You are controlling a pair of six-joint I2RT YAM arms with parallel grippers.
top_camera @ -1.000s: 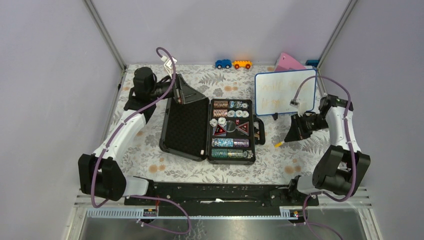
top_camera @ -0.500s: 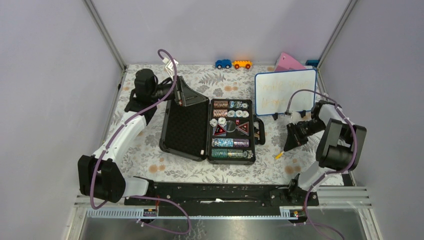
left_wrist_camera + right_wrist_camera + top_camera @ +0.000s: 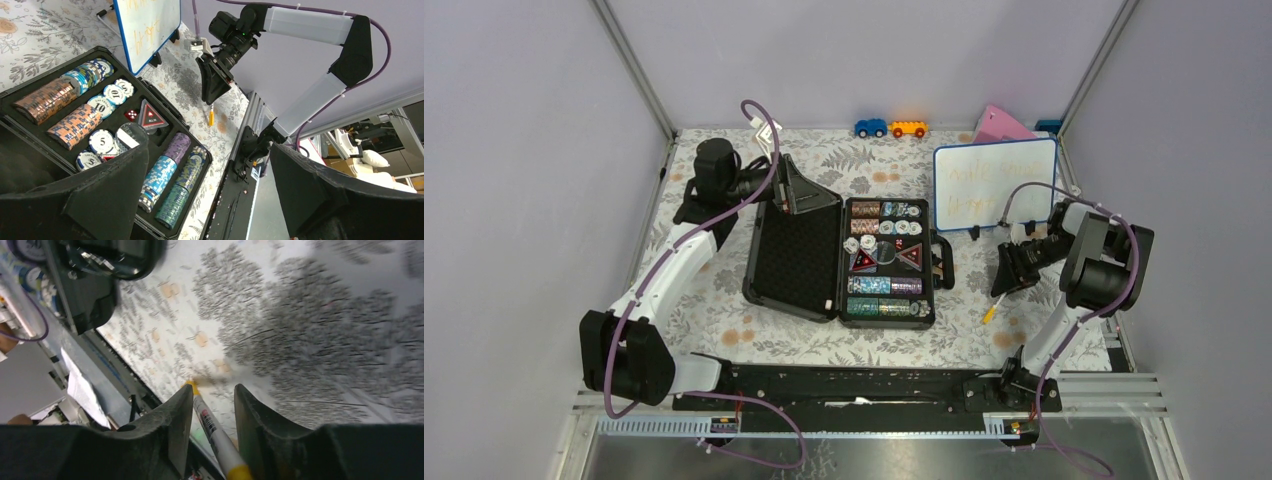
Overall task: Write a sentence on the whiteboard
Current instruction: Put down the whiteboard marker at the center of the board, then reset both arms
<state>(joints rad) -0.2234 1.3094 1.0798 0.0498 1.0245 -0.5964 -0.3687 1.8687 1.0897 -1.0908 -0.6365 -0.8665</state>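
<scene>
The marker is my worry. The right gripper hangs low over the table, well in front of the whiteboard. Its jaws are apart and the marker sits loose between them, against one finger with a gap on the other side, yellow end down by the cloth. I judge it could drop and roll toward the near edge, which is close. If that end is a bare tip, it may stain the cloth.

Lifting this arm carelessly could swing it into the whiteboard, which stands upright on small feet at the back right and would tip easily. It could also smear the sentence, two pale orange lines that look finished to me.

The left gripper hovers, jaws wide apart and holding nothing, above the open black case in the middle of the table. The case's right half holds poker chips in rows on edge, a few flat ones marked 5 and 10, a red die and triangular plaques. The left half shows only black foam.
</scene>
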